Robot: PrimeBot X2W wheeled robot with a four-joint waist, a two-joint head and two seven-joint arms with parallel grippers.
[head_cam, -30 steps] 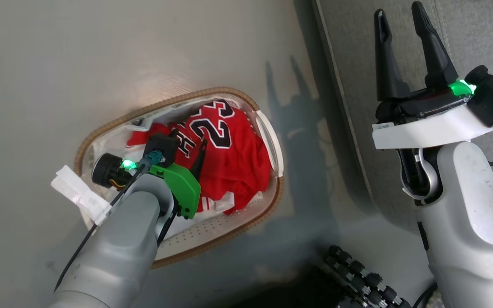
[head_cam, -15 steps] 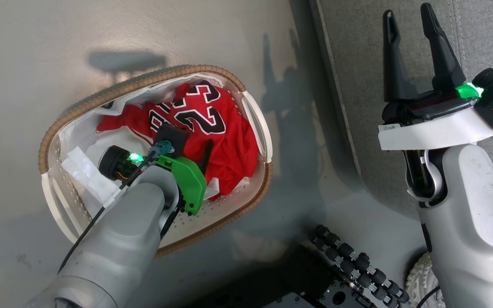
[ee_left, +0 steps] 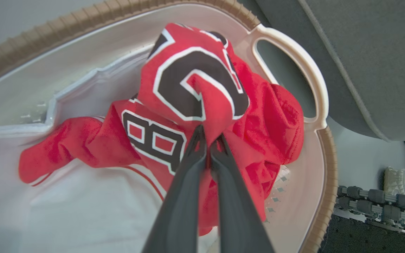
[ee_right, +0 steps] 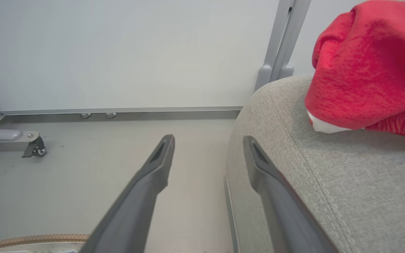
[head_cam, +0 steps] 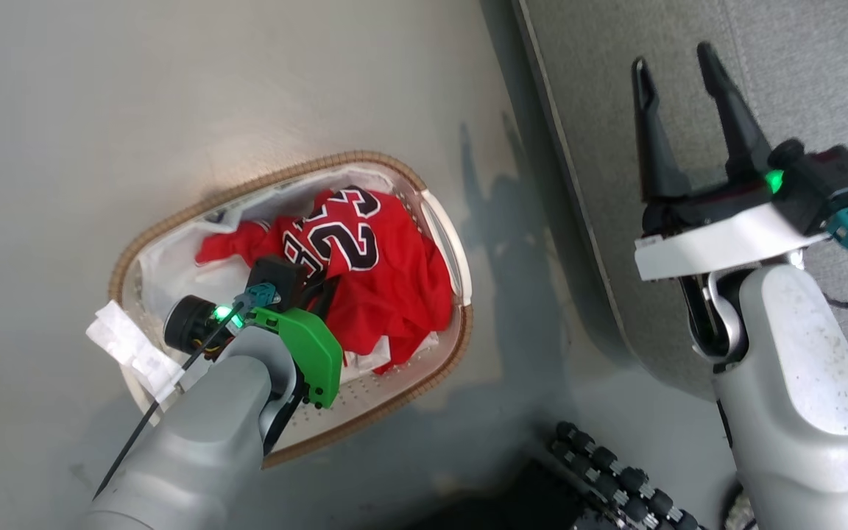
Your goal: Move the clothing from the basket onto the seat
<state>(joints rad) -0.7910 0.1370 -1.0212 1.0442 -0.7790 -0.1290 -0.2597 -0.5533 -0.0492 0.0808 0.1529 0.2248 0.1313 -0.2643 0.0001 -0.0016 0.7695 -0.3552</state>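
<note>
Clothing (head_cam: pixel 387 287) is lying bunched mid-frame in the basket (head_cam: pixel 365 156), head view; the right gripper (head_cam: pixel 673 57) is hovering upper right over the seat (head_cam: pixel 799 66), fingers spread, empty. Left wrist view: the left gripper (ee_left: pixel 208 140) is pinching a red fold at centre, jaws tight, so the pick-up is underway and lifting clear looks next. Right wrist view: another red garment (ee_right: pixel 364 70) is resting upper right on the seat.
</note>
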